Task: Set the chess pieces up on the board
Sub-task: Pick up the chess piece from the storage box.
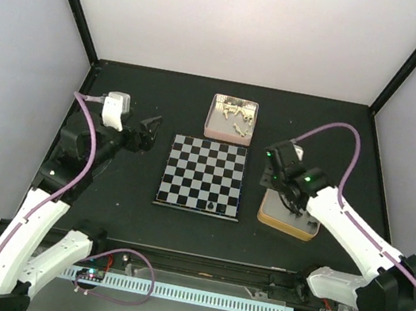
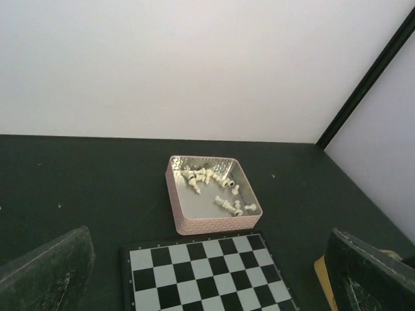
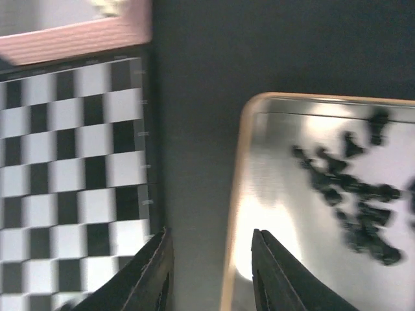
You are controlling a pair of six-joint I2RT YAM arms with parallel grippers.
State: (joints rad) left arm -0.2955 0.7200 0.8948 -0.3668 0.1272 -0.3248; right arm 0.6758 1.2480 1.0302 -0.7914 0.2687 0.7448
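Hovering right of the black-and-silver checked chessboard (image 1: 203, 175), the right gripper (image 3: 211, 272) is gaping empty; glossy black pieces (image 3: 350, 188) are lying in the tan-rimmed metal tin (image 3: 241, 194), hardly any seemingly placed.

**Checks, cream, pink and glossy black**

The board (image 1: 203, 175) at mid-frame is showing black and silvery-grey checks. Above it, a pink tin (image 1: 226, 137) is holding cream-white pieces (image 1: 234, 114); to the right, a tan-rimmed tin (image 1: 284, 228) is holding glossy black pieces (image 3: 350, 194). The table (image 1: 126, 206) is lying matte black beneath.
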